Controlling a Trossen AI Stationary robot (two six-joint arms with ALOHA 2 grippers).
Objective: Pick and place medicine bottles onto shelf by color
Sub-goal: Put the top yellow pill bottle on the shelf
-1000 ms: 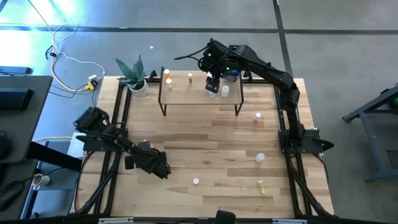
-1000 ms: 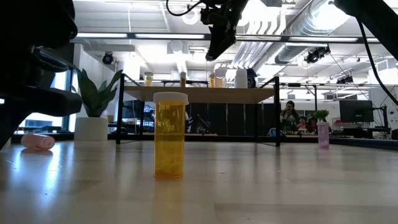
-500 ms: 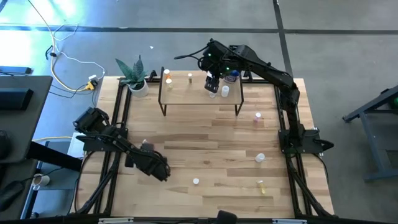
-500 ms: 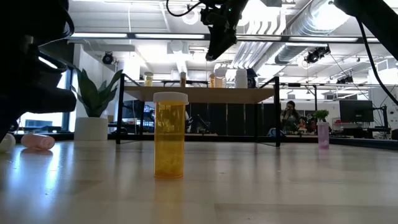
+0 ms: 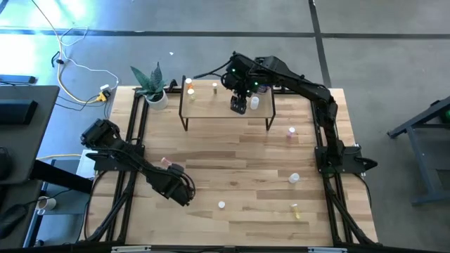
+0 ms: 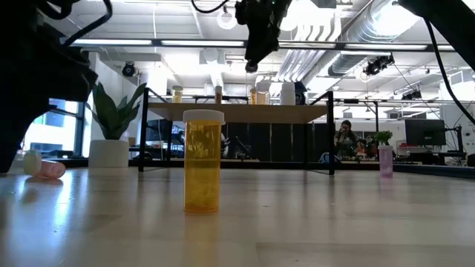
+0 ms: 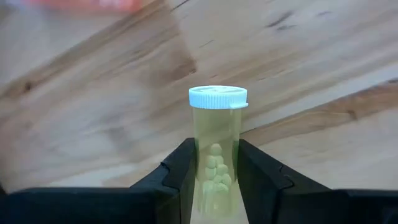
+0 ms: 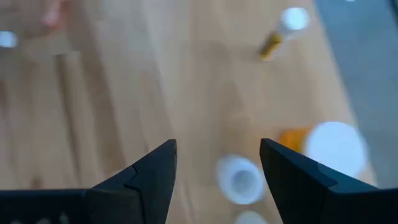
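Several medicine bottles (image 5: 214,88) already stood on the shelf (image 5: 211,103), while others remained scattered over the worktop (image 5: 239,161), so the sorting looked partly done. The left claw (image 7: 211,186) was clamped on a pale yellow white-capped bottle (image 7: 216,149) near the worktop's left side, and the right claw (image 8: 217,165) hung apart and empty over the shelf. No label or writing could be read.
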